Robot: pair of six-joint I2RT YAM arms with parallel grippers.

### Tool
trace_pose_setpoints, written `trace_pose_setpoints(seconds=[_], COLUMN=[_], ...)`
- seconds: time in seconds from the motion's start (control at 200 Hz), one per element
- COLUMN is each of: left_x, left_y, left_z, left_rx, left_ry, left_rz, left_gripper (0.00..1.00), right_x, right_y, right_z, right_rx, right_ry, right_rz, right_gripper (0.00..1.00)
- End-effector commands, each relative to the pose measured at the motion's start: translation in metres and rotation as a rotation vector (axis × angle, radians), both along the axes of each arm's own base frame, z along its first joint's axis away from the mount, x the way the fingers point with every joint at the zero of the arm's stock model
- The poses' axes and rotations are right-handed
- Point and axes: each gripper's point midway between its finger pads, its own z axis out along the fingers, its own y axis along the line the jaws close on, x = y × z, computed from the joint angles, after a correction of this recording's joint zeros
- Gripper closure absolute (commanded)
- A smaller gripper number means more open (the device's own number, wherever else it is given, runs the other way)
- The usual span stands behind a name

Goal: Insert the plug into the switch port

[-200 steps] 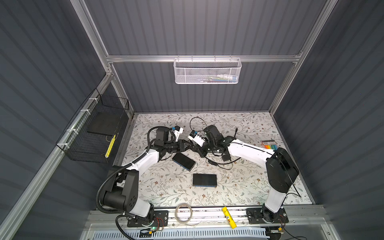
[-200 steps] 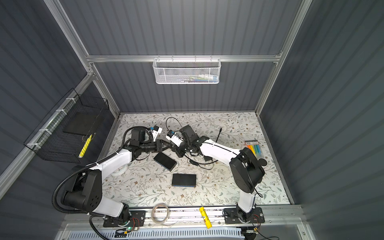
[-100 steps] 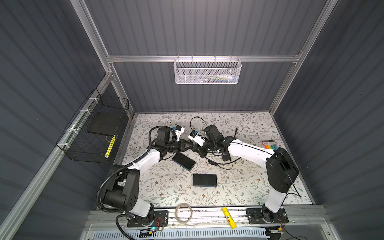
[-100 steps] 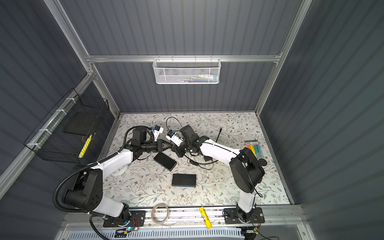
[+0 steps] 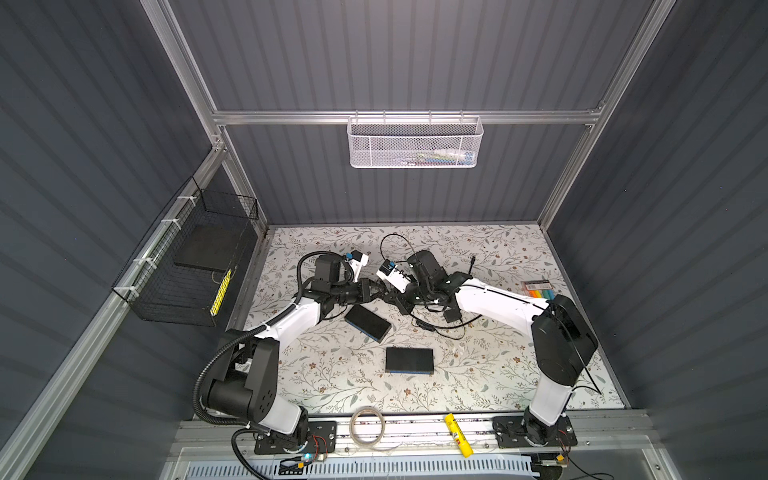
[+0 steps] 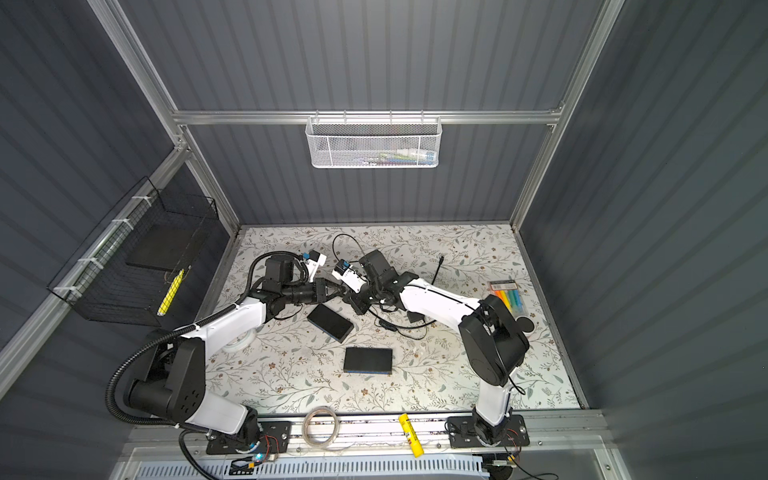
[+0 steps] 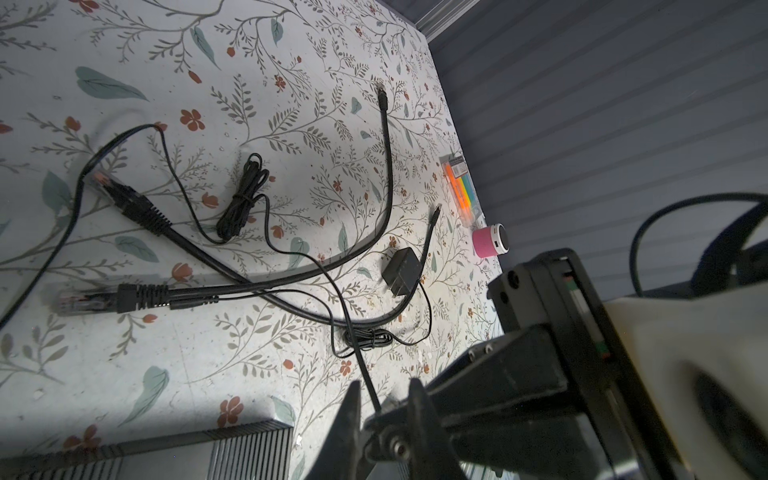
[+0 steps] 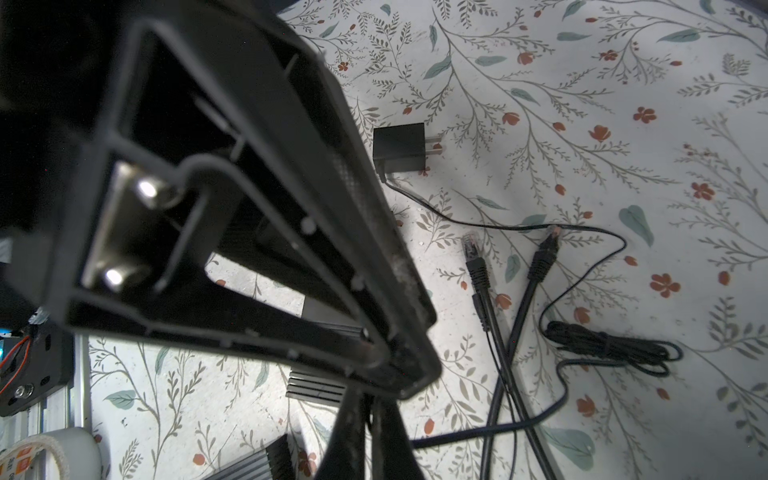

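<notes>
Right now my two sets of jaws meet tip to tip above the middle of the tabletop [image 5: 478,374]. My right jaws are closed. The thin cable [image 7: 365,374] rises in a loose bend off the tabletop into their tips, so I take it they are pinching it. My left jaws stand a narrow gap apart around that same spot, one fingertip [image 7: 349,419] on each side. Whether they bite on the cable I cannot tell. The plug at the cable's end is hidden among the tips, so I cannot say which way it points.

What the coming move turns on is the nearer switch [image 5: 368,325]. It lies flat just below the meeting point, toward my bases and on my left arm's side, so it is closer to the left jaws than to the right. In both top views its long axis runs slantwise, from beside my left forearm down toward the second switch [image 5: 409,360], which lies apart from it. The left wrist view shows only a ribbed side and no port face. I judge the plug must first be turned to whichever wall carries the ports.
</notes>
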Motion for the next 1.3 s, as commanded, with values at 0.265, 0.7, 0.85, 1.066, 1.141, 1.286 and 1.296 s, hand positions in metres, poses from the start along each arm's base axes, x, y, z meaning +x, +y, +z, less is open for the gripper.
trace_pose_setpoints(seconds=[0.265, 0.7, 0.85, 1.066, 1.141, 1.286, 1.296], left_x=[0.01, 0.008, 0.005, 0.003, 0.002, 0.001, 0.001], left_y=[0.001, 0.0, -0.004, -0.006, -0.006, -0.006, -0.006], left_z=[0.012, 0.008, 0.004, 0.003, 0.002, 0.002, 0.002], left_rx=[0.004, -0.001, -0.02, -0.031, -0.033, -0.035, -0.035], left_ry=[-0.037, -0.028, -0.009, 0.001, 0.004, 0.007, 0.006], left_rz=[0.031, 0.021, -0.006, -0.022, -0.024, -0.025, -0.025], left_gripper=[0.91, 1.0, 1.0, 1.0, 1.0, 1.0, 1.0], right_x=[-0.002, 0.001, 0.001, 0.005, 0.007, 0.009, 0.009], right_y=[0.001, 0.001, 0.001, 0.003, 0.004, 0.005, 0.005], right_z=[-0.009, -0.002, 0.002, 0.006, 0.007, 0.01, 0.01], right_rx=[-0.013, 0.007, 0.027, 0.047, 0.052, 0.063, 0.063], right_ry=[0.039, 0.017, -0.002, -0.019, -0.026, -0.036, -0.037], right_rz=[-0.002, -0.019, -0.017, -0.029, -0.034, -0.039, -0.039], right_gripper=[1.0, 0.86, 0.84, 0.81, 0.8, 0.81, 0.81])
